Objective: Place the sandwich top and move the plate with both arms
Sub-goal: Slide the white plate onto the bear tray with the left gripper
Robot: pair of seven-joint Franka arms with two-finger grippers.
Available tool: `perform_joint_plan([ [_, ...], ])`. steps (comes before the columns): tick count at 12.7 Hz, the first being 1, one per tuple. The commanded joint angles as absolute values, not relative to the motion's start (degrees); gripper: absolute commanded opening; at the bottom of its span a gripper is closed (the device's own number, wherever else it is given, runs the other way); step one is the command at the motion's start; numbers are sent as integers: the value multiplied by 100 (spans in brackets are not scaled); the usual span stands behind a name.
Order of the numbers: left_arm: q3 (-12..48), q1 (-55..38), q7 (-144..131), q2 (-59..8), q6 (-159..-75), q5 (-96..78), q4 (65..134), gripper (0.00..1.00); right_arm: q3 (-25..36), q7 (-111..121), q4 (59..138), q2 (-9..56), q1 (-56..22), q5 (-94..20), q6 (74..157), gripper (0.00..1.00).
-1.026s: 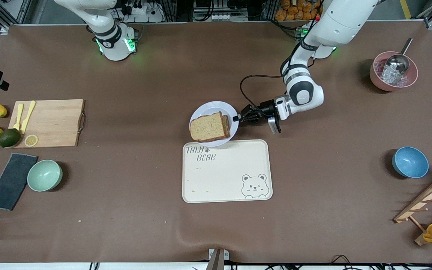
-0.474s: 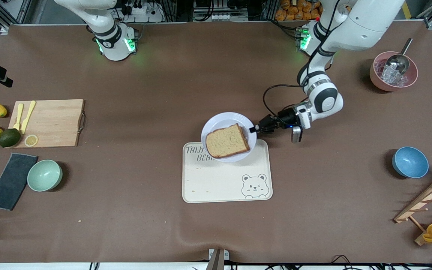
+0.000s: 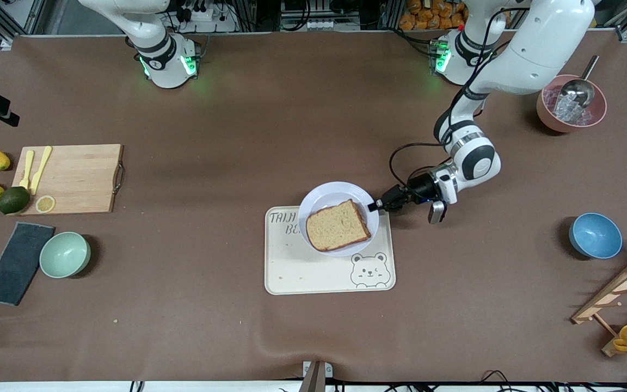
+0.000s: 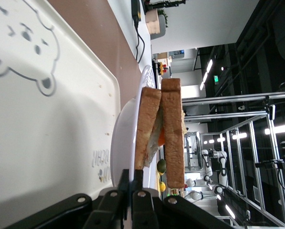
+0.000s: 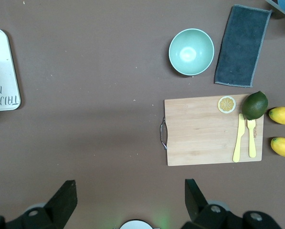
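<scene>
The pale round plate (image 3: pixel 327 195) carries the sandwich; the plain brown sandwich top (image 3: pixel 338 225) lies on it as the upper slice. My left gripper (image 3: pixel 373 206) is shut on the plate's rim at the left arm's side and holds it over the cream bear-printed tray (image 3: pixel 313 272). In the left wrist view the fingers (image 4: pixel 137 177) clamp the plate rim (image 4: pixel 119 148), with the sandwich top (image 4: pixel 174 129) over a lower slice and filling. My right gripper (image 5: pixel 128 191) is open and empty, high over the table near its base; the right arm waits.
Toward the right arm's end are a wooden cutting board (image 3: pixel 71 177) with yellow cutlery, lemons, an avocado, a mint bowl (image 3: pixel 65 254) and a dark cloth. Toward the left arm's end are a blue bowl (image 3: pixel 595 235), a pink ice bowl (image 3: pixel 570 103) and a wooden rack.
My left gripper has carried the plate with the sandwich from the bare table toward the front camera, over the bear tray. The right arm has not moved.
</scene>
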State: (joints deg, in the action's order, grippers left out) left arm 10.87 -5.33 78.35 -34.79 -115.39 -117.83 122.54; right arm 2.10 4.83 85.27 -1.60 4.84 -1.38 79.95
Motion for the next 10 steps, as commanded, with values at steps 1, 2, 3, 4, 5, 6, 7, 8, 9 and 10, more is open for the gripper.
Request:
perform_joint_plan([
  [1, 1108, -316, 7796, -3849, -11382, -11690, 11909, 0, 105, 413, 8490, -176, 589, -70, 7928, 100],
  [2, 1107, -282, 7787, -3850, -11451, -11698, 11909, 0, 114, 413, 8490, -176, 580, -70, 7928, 100],
  [3, 1107, -264, 7778, -3893, -11522, -11698, 11900, 0, 114, 413, 8490, -176, 589, -70, 7928, 100],
  [4, 1107, -264, 7752, -3963, -11557, -11690, 11866, 0, 106, 413, 8490, -176, 589, -70, 7928, 100],
  [5, 1107, -264, 7752, -4033, -11558, -11689, 11865, 0, 105, 413, 8490, -176, 580, -70, 7928, 100],
  [6, 1107, -255, 7752, -4052, -11566, -11689, 11865, 0, 105, 413, 8490, -176, 580, -70, 7928, 100],
  [7, 1055, -246, 7743, -4060, -11610, -11689, 11865, 0, 105, 413, 8490, -176, 580, -70, 7928, 100],
  [8, 1037, -246, 7752, -4104, -11636, -11689, 11865, 0, 105, 413, 8490, -176, 580, -70, 7936, 100],
  [9, 1020, -237, 7752, -4157, -11637, -11689, 11865, 0, 105, 413, 8490, -176, 580, -70, 7937, 100],
  [10, 1020, -237, 7743, -4218, -11637, -11681, 11822, 0, 105, 413, 8490, -176, 580, -70, 7937, 100],
])
